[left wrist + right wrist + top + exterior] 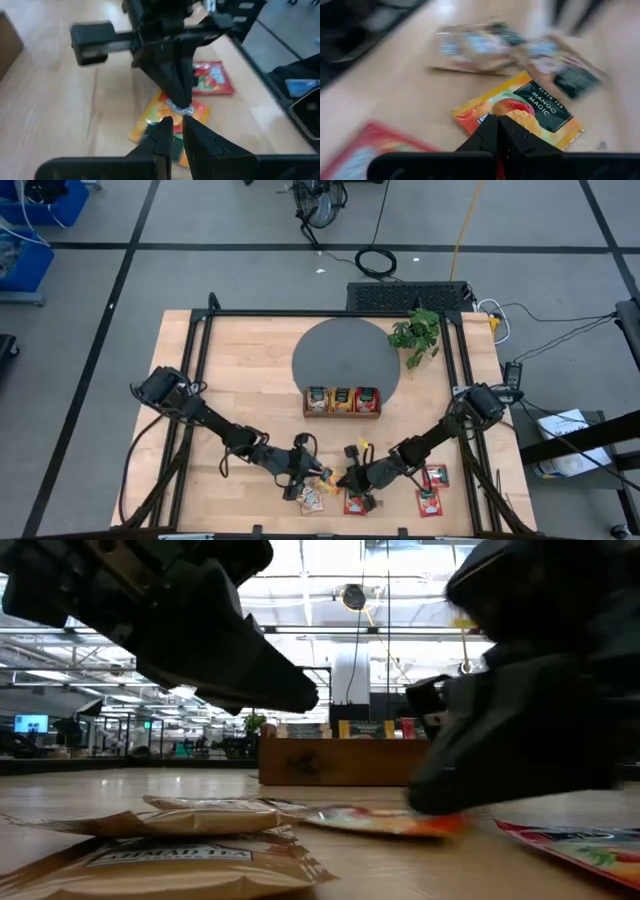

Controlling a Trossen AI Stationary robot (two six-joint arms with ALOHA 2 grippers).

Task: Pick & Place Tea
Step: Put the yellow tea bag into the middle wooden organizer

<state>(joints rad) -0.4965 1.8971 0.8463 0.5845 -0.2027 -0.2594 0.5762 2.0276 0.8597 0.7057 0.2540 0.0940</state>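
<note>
Both arms are reached toward the near middle of the wooden surface (pixel 250 370), where loose tea sachets are scattered. The left claw (pixel 178 131) is held low just over an orange-yellow sachet (pixel 167 117), its fingers nearly together with only a thin gap between them; nothing is seen gripped. The right claw (pixel 497 131) is closed on the edge of the same orange-yellow sachet (pixel 520 111), on which "Mango Magic" is printed; its fingers are pressed together, with the sachet's edge caught between them. The sachet is moving with the right claw. Two beige-green sachets (pixel 170 840) are lying to the left of it, partly overlapping. Red sachets (pixel 432 488) are lying to the right, near the surface's front edge. Farther back, a wooden tray (pixel 341 402) is standing at the near edge of a grey round mat (pixel 340 350), with sachets upright in its three slots. A small green plant (pixel 416 335) is placed at the mat's right side.
</note>
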